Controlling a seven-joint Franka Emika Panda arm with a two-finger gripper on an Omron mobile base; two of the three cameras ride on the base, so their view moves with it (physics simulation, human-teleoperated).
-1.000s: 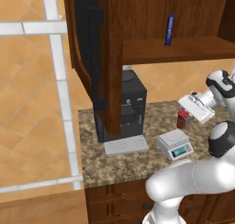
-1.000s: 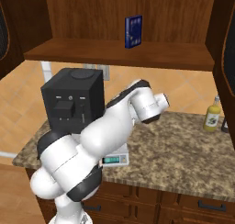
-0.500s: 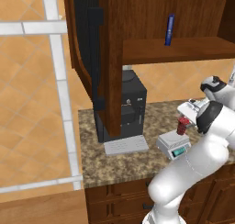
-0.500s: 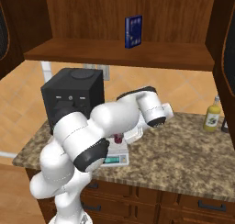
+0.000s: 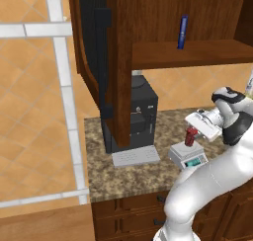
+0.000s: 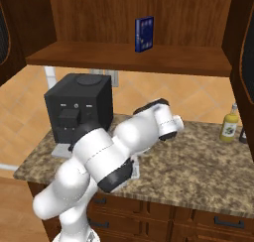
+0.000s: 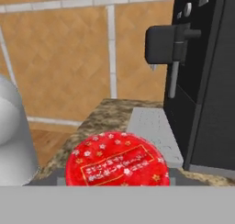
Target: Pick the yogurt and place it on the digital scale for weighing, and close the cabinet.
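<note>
Red star-speckled yogurt (image 7: 117, 164), light-grey teal-fronted digital scale (image 5: 188, 157), black coffee machine (image 6: 79, 111).

My arm rises from the lower right of the left base view, bends up through a dark elbow joint at the right edge, and folds back toward the middle of the frame. My wrist is turned so the white hand lies nearly level, pointing left. My gripper (image 5: 191, 135) sits at centre right there, its fingers pointing left and closed on the yogurt (image 5: 190, 136). In the right base view my forearm and elbow cross the middle, hiding the hand.
</note>
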